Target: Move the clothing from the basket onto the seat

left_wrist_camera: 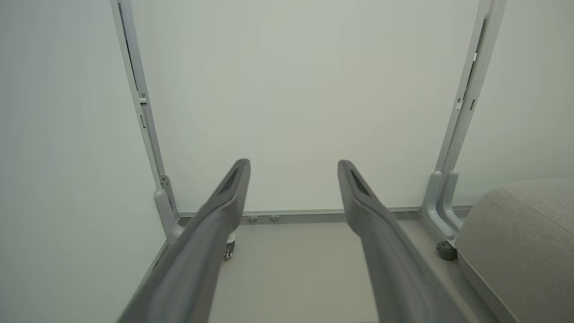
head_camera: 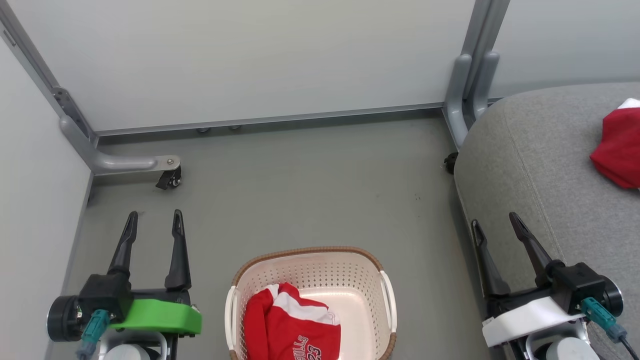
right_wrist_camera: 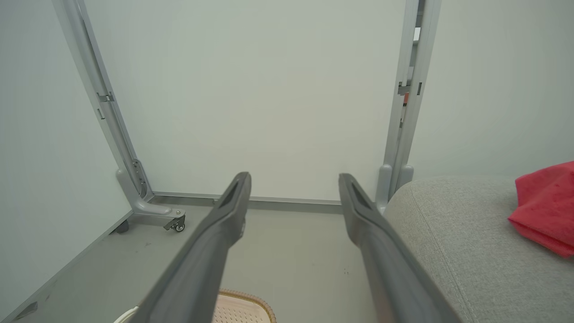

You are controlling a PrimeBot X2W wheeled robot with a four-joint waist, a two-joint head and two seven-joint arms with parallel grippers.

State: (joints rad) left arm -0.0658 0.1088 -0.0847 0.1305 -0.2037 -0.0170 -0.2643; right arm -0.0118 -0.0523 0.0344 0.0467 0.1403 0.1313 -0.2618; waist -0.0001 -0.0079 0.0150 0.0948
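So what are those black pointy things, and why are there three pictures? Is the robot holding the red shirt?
Those pointy things are the robot's fingers. It has two arms, each ending in a gripper. The head camera looks down: the left gripper and the right gripper are both open and hold nothing. The other two pictures come from cameras on its wrists, looking along the fingers toward the white wall. On the floor stands a white basket with a red jersey in it. On the right is a big grey seat, and another red garment lies on it. The jersey isn't held yet.
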